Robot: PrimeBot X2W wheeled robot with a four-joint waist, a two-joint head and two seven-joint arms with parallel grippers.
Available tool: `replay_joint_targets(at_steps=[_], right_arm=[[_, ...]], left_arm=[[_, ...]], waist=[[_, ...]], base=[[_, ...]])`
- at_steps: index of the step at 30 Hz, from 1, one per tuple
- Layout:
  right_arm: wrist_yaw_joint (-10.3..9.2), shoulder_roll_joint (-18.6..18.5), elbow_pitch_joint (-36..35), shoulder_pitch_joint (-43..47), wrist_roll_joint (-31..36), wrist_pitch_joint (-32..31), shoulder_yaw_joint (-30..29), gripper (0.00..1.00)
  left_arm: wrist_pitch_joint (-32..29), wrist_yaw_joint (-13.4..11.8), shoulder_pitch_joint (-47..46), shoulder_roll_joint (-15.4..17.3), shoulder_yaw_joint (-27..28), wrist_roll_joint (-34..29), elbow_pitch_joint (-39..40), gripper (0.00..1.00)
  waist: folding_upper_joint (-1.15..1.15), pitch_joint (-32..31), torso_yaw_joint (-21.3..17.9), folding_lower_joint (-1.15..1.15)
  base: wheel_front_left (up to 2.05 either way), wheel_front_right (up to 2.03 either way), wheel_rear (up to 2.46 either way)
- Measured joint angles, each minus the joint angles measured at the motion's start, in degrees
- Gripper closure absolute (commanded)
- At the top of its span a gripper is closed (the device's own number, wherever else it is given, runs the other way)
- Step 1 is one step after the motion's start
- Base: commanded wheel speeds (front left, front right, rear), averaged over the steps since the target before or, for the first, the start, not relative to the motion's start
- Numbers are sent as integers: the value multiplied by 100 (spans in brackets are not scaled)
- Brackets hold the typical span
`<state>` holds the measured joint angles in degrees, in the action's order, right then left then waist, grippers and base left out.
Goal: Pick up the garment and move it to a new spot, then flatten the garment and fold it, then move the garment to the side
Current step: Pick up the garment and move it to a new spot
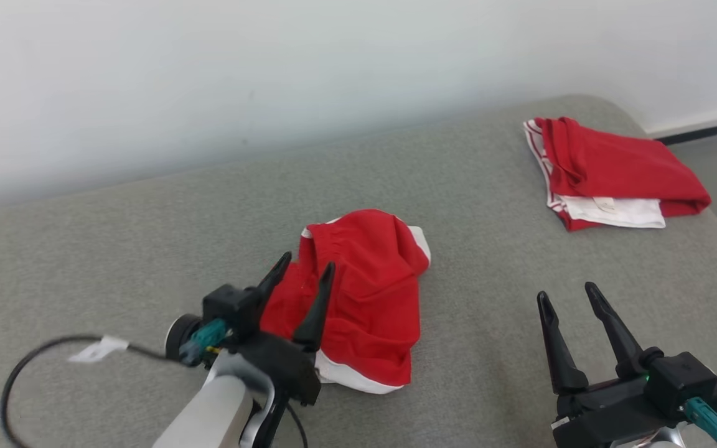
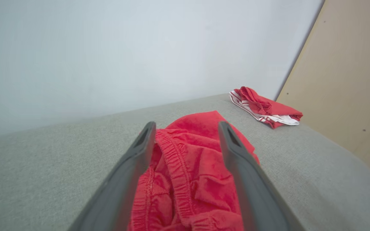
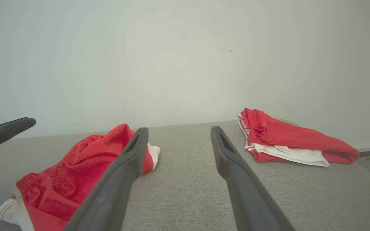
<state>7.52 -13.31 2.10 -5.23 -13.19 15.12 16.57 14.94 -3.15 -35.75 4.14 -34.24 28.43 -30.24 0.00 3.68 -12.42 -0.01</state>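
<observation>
**A:** Where the black cable (image 1: pixel 53 341) trails at the far left, what comes next?

**B:** The left tool (image 1: pixel 307 264), fingers spread wide and gripping nothing, at the left edge of the crumpled red garment (image 1: pixel 371 292).

**A:** And the garment itself?

**B:** Heaped mid-way across the grey padded surface (image 1: pixel 489 261), with white trim at its near edge.

**A:** Further right?

**B:** The right tool (image 1: pixel 567 292), also wide and empty, over bare fabric. A folded red-and-white garment (image 1: pixel 613 168) lies well apart, at the far right.
</observation>
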Motion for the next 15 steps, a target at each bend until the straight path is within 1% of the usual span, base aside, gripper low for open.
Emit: replay_joint_targets(at_steps=[2,5,9,11,15], right_arm=[[0,-24,-24,20,0,0,-24,0],[0,-47,-54,131,0,0,-123,0],[0,-56,-92,264,4,0,-214,0],[0,-49,-127,342,12,1,-254,0],[0,-10,-188,495,63,0,-305,0]], left_arm=[[0,-56,276,86,147,-130,390,0],[1,-208,815,224,465,-279,927,0],[2,-396,1584,346,1016,-446,1773,0],[2,-432,1982,397,1284,-591,2186,0],[8,-501,2708,367,1875,-766,2876,0]], waist=[[0,-55,77,0],[0,-133,204,0],[0,-231,384,0],[0,-281,473,0],[0,-382,643,0]], base=[[0,0,0],[0,0,0],[0,0,0],[0,0,0],[0,0,0]])
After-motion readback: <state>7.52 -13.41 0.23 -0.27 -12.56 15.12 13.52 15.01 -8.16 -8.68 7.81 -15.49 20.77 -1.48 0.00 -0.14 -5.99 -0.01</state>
